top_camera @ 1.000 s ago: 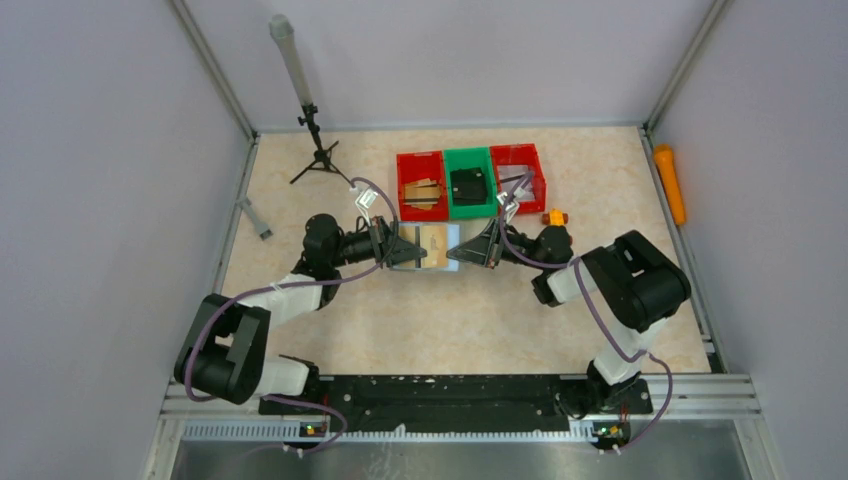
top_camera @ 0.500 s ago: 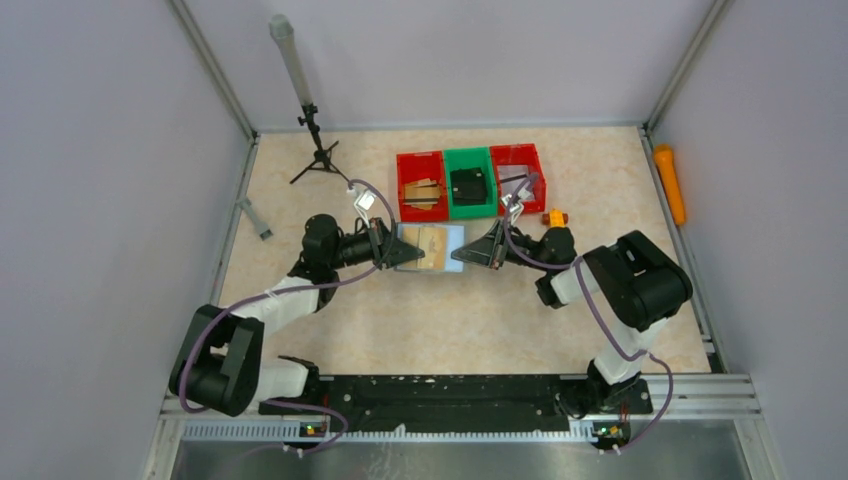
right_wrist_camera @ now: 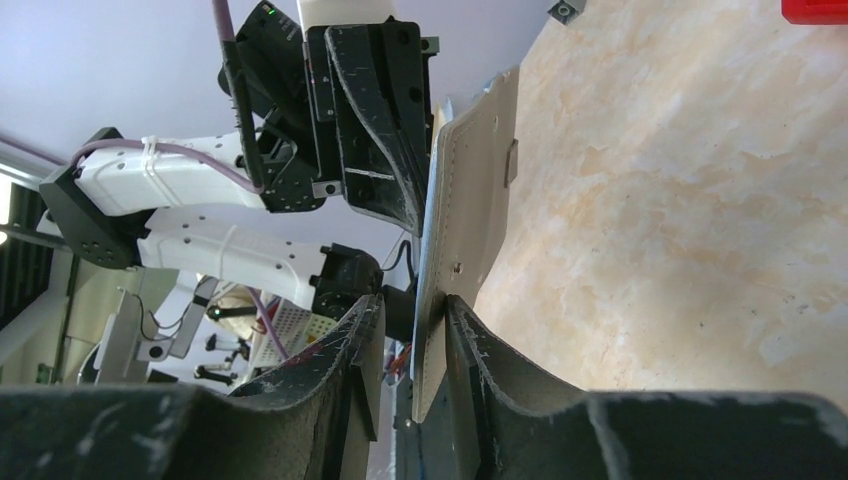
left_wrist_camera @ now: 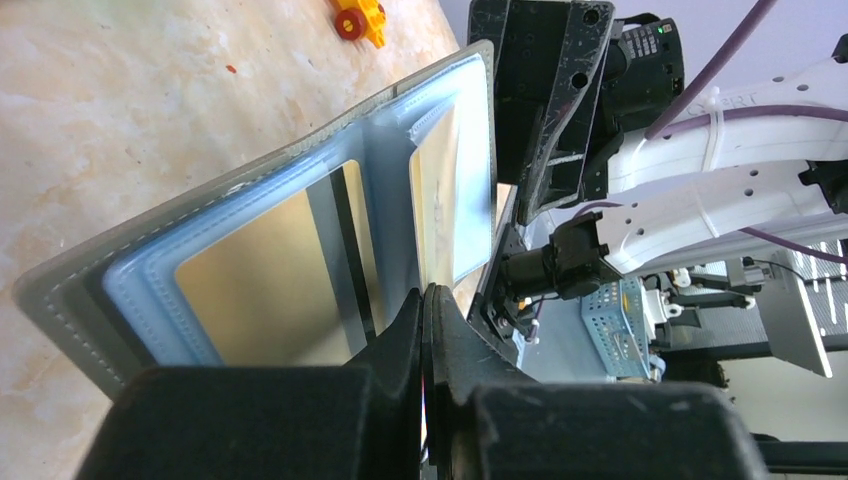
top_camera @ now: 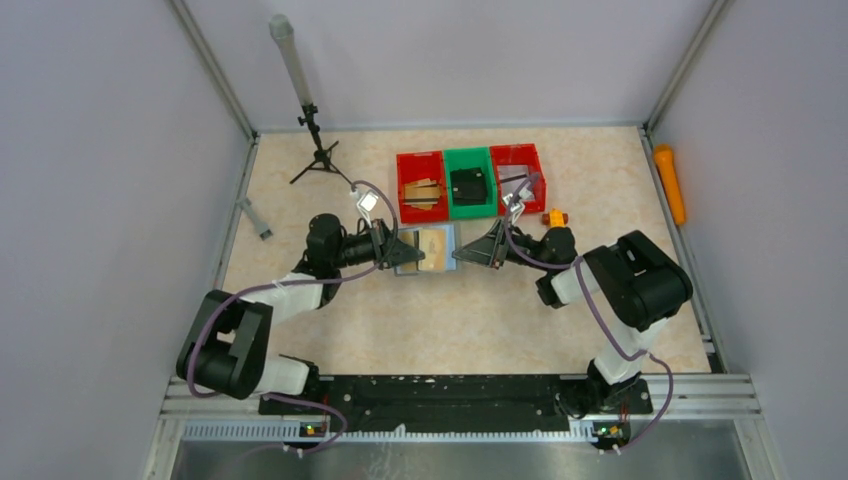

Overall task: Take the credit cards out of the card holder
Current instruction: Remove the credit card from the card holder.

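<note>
L gripper [left_wrist_camera: 428,296] clenched on tan card's edge; holder spread open betw. both grippers, near bins [top_camera: 470,205]; cards [left_wrist_camera: 265,290] in pockets. R gripper [right_wrist_camera: 412,308] slack, jaws astride holder edge.

White arm links [top_camera: 290,293], black joints [top_camera: 640,282], purple cables [left_wrist_camera: 733,48], scuffed black end effectors [right_wrist_camera: 412,305]

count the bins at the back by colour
red bins: 2
green bin: 1
total: 3
</note>
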